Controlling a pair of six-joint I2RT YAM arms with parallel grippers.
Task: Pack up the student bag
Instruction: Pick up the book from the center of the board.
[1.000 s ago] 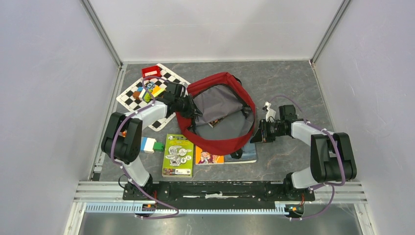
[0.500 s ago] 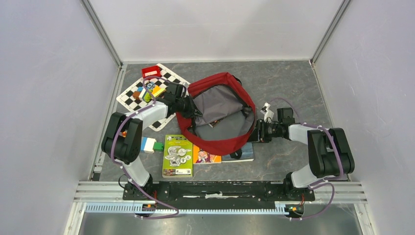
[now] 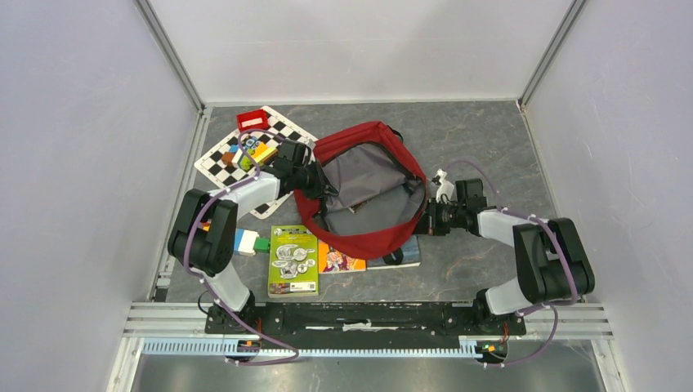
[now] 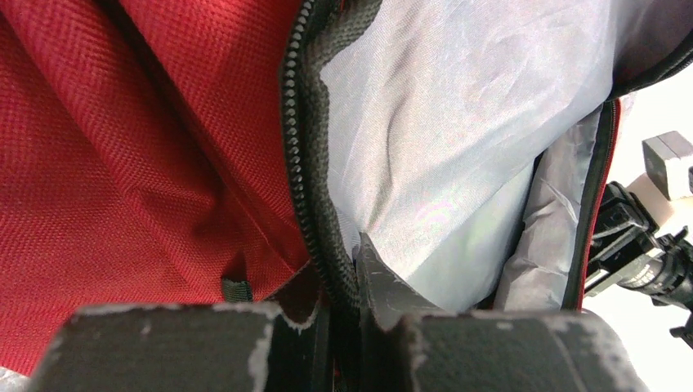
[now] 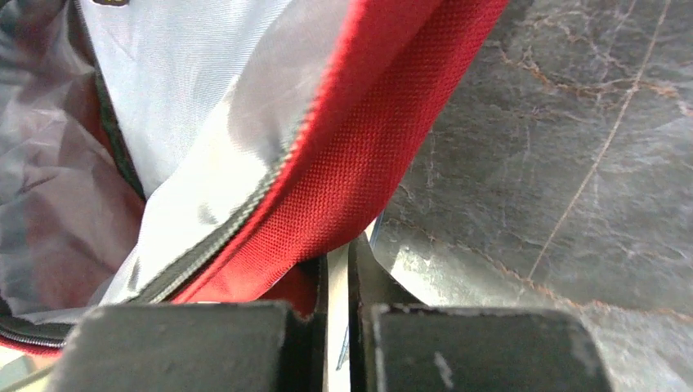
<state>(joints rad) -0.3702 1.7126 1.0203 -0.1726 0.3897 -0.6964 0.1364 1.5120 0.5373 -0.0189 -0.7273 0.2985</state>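
The top camera looks down from above and behind the arms onto the whole table [image 3: 490,139]. The wrist cameras peer forward over the left tool [image 4: 343,278] and right tool [image 5: 337,269], very close to the student bag [image 3: 364,175] rim just ahead. All three views share its grey lining.

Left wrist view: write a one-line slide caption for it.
Left gripper pinches the black zipper edge of the open student bag, grey lining exposed.
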